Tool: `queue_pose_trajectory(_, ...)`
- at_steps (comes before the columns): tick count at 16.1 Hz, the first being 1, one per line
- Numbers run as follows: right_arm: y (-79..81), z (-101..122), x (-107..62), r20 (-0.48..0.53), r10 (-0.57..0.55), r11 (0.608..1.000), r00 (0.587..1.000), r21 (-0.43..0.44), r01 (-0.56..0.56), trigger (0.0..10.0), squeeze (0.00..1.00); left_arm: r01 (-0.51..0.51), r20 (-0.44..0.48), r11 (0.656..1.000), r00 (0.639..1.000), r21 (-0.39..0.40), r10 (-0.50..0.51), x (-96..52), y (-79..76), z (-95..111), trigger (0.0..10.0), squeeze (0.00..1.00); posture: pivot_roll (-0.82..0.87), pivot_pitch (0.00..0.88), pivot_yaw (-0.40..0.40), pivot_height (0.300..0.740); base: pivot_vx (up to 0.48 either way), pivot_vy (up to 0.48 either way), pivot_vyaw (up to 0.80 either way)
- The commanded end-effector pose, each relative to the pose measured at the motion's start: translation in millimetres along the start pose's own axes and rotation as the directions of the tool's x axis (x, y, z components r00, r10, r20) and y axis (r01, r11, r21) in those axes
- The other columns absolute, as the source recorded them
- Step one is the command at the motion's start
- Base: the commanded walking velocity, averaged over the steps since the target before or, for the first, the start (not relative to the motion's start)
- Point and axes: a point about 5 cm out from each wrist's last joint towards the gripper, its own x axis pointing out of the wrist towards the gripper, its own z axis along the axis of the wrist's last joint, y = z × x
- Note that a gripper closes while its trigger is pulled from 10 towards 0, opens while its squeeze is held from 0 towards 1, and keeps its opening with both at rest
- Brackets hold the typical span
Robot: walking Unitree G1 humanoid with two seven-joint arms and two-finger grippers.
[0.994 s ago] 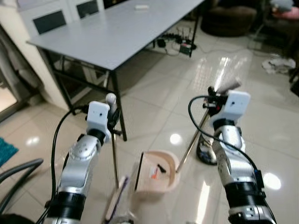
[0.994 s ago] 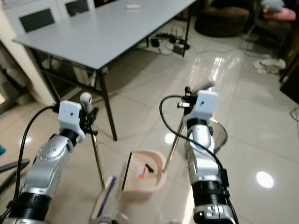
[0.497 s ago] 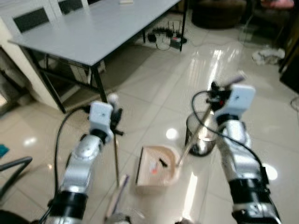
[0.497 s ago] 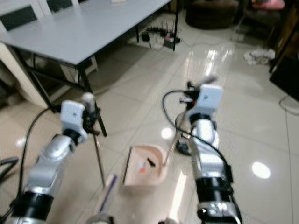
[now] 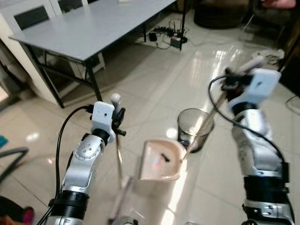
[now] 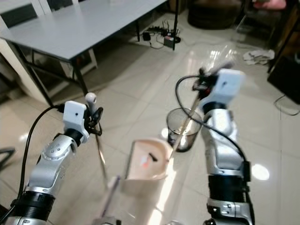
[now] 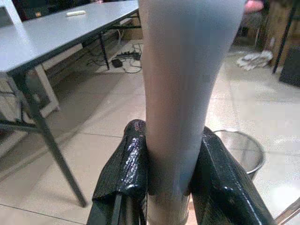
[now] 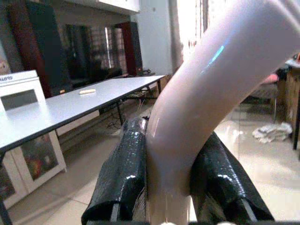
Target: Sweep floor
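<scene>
The right gripper is clamped on the pale curved handle of the dustpan, both black fingers pressed against the plastic. From it a thin metal shaft runs down to the pink pan, which is held off the floor, just beside the trash can and nearer the robot than it. Small bits of debris, one dark and one reddish, lie inside the pan.

The left gripper is closed around the grey handle of the broom, its fingers set on either side of the pole. The broom head is blurred, low beside the pan and farther from the trash can.

Both tools are judged light and stiff, with smooth, somewhat slippery plastic handles; a firm hold near the handle tops is called for. The long shaft gives leverage, so the pan may swing or tip, and debris could be spilled short of the trash can, which itself looks light and easily knocked.
</scene>
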Motion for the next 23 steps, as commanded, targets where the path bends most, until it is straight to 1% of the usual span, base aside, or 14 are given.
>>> queue_pose_trajectory(1,12.2,24.8,5.2,0.075,0.031,0.999,0.997,0.029,-0.034,10.0,0.00,-0.017,0.028,1.000,0.999,0.024,0.016,-0.5,6.4,7.0,10.0,0.00,0.03,0.025,0.047,0.740,0.000,-0.277,0.00)
queue_pose_trajectory(4,14.8,38.8,4.6,0.099,0.044,0.999,0.994,0.024,-0.047,10.0,0.00,-0.019,0.041,1.000,0.999,0.022,0.018,-0.2,5.5,9.0,10.0,0.00,0.02,0.019,0.046,0.740,0.000,-0.184,0.00)
queue_pose_trajectory(5,14.1,42.8,5.0,0.100,0.042,0.999,0.994,0.027,-0.045,10.0,0.00,-0.021,0.049,1.000,0.999,0.017,0.021,0.2,5.5,11.2,10.0,0.00,0.02,0.014,0.047,0.740,0.000,0.000,0.00)
queue_pose_trajectory(6,13.1,46.6,5.8,0.107,0.040,0.999,0.993,0.022,-0.043,10.0,0.00,-0.017,0.056,1.000,0.998,-0.004,0.017,0.8,5.2,13.8,10.0,0.00,0.01,0.006,0.047,0.740,0.000,0.000,0.00)
queue_pose_trajectory(7,11.7,49.8,6.8,0.109,0.038,0.999,0.993,0.014,-0.040,10.0,0.00,-0.008,0.067,1.000,0.998,0.012,0.007,1.5,4.0,17.4,10.0,0.00,0.01,0.002,0.045,0.740,0.000,0.000,0.00)
queue_pose_trajectory(10,8.1,58.3,8.5,0.127,0.027,0.999,0.991,0.032,-0.031,10.0,0.00,-0.005,0.099,1.000,0.995,0.004,0.004,3.7,1.2,22.1,10.0,0.00,0.01,0.000,0.036,0.740,0.000,0.000,0.00)
queue_pose_trajectory(13,4.6,68.6,12.9,0.151,0.024,0.999,0.988,0.043,-0.031,10.0,0.00,-0.005,0.099,1.000,0.995,-0.003,0.005,3.0,0.4,22.3,10.0,0.00,0.02,0.000,0.028,0.740,0.000,0.000,-0.69)
queue_pose_trajectory(15,2.1,72.8,16.5,0.161,0.016,0.999,0.987,0.048,-0.024,10.0,0.00,-0.015,0.099,1.000,0.995,-0.004,0.015,2.6,2.8,22.1,10.0,0.00,0.01,0.000,0.025,0.740,0.000,0.000,-0.75)
queue_pose_trajectory(16,-1.5,77.7,21.1,0.174,0.008,0.998,0.985,0.055,-0.018,10.0,0.00,-0.034,0.099,0.999,0.994,-0.005,0.034,2.6,6.8,22.1,10.0,0.00,0.01,0.000,0.025,0.740,0.000,0.000,0.00)
queue_pose_trajectory(21,-7.4,79.1,22.8,0.176,-0.011,0.998,0.984,0.061,0.001,10.0,0.00,-0.033,0.098,0.999,0.995,0.007,0.032,3.2,7.1,21.8,10.0,0.00,0.01,0.000,0.024,0.740,0.303,0.000,0.00)
queue_pose_trajectory(23,-12.0,81.2,21.1,0.190,-0.041,0.997,0.981,0.078,0.026,10.0,0.00,-0.031,0.102,1.000,0.994,0.005,0.030,3.7,7.1,22.8,10.0,0.00,0.01,0.000,0.030,0.740,0.343,0.000,0.00)
